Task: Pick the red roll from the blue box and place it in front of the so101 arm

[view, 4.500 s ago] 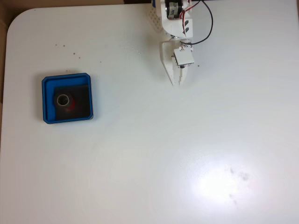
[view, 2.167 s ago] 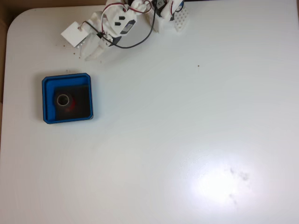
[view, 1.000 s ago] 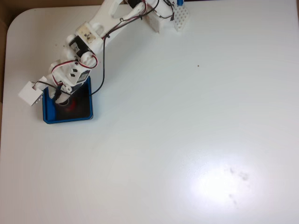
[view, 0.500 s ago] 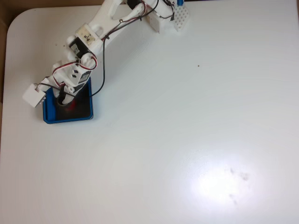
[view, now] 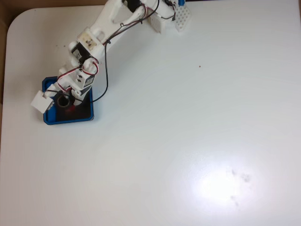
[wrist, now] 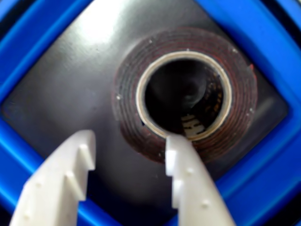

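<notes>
The gripper stood open just above the red roll, which lay flat on the floor of the blue box, one fingertip over its wall; further descent to straddle that wall before closing appeared advisable

White table with rounded corner, small dark specks, bright glare patch.
</notes>
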Motion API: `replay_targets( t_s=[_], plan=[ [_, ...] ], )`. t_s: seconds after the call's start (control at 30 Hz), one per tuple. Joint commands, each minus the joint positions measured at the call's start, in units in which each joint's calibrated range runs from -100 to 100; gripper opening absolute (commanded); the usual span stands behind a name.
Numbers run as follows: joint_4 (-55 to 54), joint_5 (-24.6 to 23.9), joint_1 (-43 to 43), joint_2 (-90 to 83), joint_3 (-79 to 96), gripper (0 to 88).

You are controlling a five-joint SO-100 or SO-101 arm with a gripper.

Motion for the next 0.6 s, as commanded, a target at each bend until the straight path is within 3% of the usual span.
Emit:
replay_targets(
  t_s=[0.0, 0.57],
  plan=[
    [0.2, 0.3, -0.5, -0.3, -3.8, 13.7],
    [0.1, 0.3, -1.6, 2.4, -3.9, 13.7]
  ],
)
